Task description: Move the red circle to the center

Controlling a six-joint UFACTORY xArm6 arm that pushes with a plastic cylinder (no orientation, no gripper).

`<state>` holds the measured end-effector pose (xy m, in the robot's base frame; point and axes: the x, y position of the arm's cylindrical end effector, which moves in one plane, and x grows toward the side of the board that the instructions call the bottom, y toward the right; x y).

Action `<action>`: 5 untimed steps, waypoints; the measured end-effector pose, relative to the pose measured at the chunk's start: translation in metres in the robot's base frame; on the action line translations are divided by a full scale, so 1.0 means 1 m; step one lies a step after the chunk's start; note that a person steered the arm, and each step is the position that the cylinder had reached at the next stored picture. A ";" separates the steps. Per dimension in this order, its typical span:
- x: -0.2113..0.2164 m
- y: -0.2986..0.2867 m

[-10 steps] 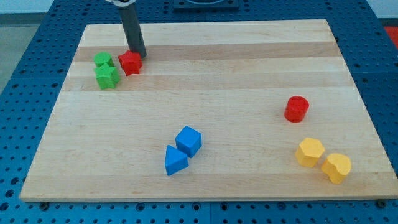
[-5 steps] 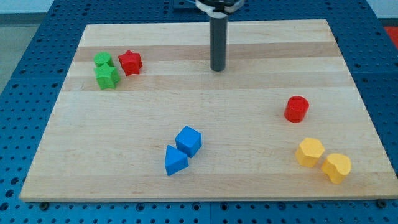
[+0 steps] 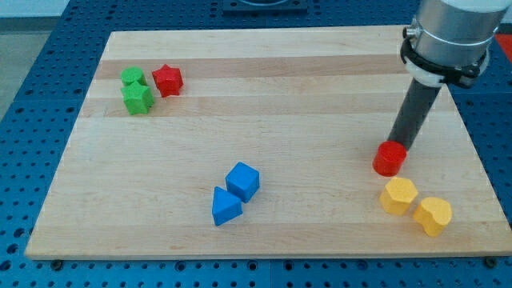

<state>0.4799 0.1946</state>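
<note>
Rod tip (image 3: 394, 143), the arm's end effector, has no jaws to open or close; it touches the top edge of the red circle (image 3: 389, 158). That circle sits toward the bench's (image 3: 264, 144) right side. Just below it lie two yellow blocks (image 3: 398, 195) (image 3: 433, 214). Two blue blocks (image 3: 242, 181) (image 3: 225, 206) sit well to its left; the red star (image 3: 168, 79) and green blocks (image 3: 137, 98) lie far to its upper left.

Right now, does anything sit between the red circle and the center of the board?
Nothing visible does. The red circle sits toward the view's right, with my tip at its top edge. The stretch of board leading left to the middle is bare; the blue blocks lie lower and the yellow blocks sit below the circle.
</note>
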 end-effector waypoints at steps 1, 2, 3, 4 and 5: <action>0.033 0.022; 0.042 0.021; 0.042 0.004; 0.034 -0.023; 0.026 -0.046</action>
<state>0.5059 0.1481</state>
